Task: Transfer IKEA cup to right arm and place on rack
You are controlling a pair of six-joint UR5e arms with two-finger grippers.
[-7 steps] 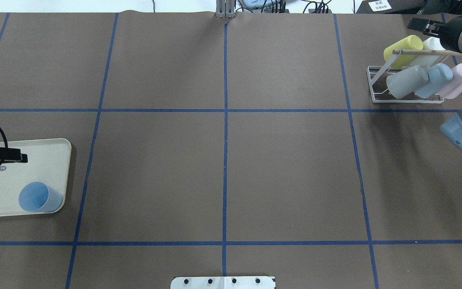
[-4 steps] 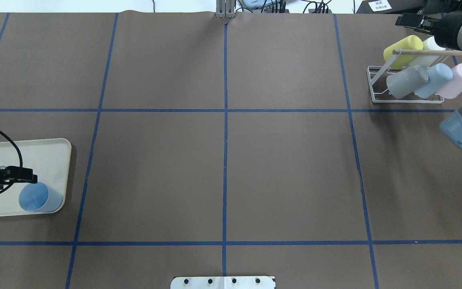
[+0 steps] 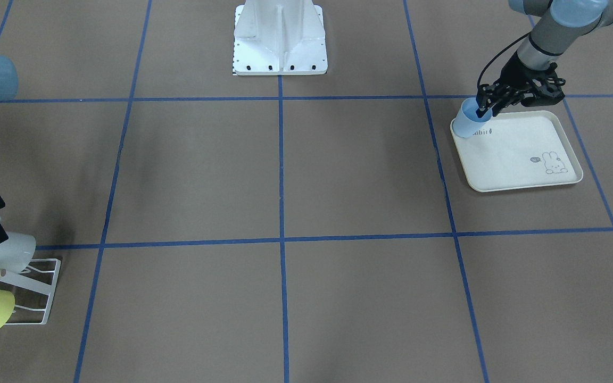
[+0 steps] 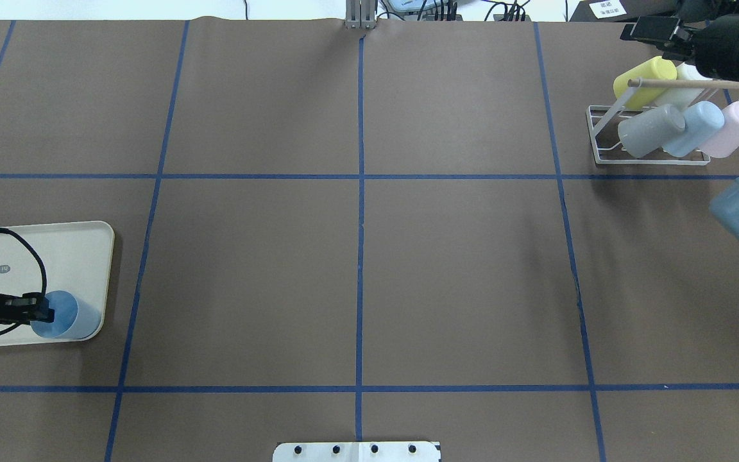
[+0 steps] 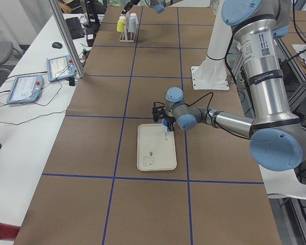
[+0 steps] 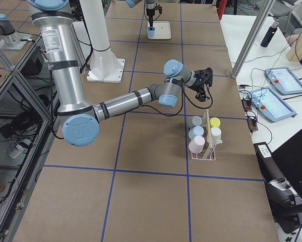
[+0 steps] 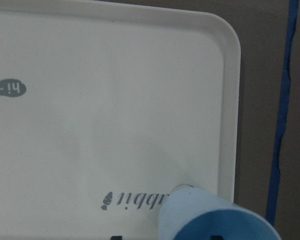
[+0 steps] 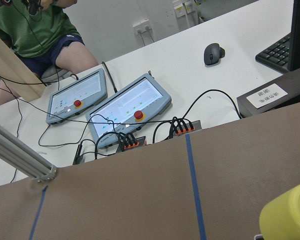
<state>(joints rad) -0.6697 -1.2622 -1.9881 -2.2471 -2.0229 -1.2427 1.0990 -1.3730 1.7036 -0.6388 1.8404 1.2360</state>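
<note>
The left claw [image 3: 486, 109] is partly open and closing, its fingers spread astride the wall of the cup [image 3: 465, 123]: in the wrist view one dark tip shows inside the mouth and the other outside it, neither pressing on the wall. The cup stands upright, mouth up, in the tray's [image 3: 519, 159] corner nearest the robot's base and the bench's middle, beside the word printed on the tray. The claw comes at it from the tray's inner side, so most of the cup's body lies on the far side of the claw, toward the raised rim. The tray lies flat on the brown bench [image 4: 356, 269], inside one square of the blue tape grid; nothing stands between the claw and the cup.

The right claw [image 4: 650, 29] hangs well across the bench, above the far end of the rack [image 4: 600, 138]; I cannot tell whether it is spread or clenched. Just under it, leaning on the rack's dowel [image 4: 677, 83], are a yellow cup [image 4: 645, 80] and a white cup [image 4: 684, 93], and on the near side a grey cup [image 4: 648, 131], a pale cup [image 4: 696, 128] and a pink cup [image 4: 732, 128], packed side by side.
</note>
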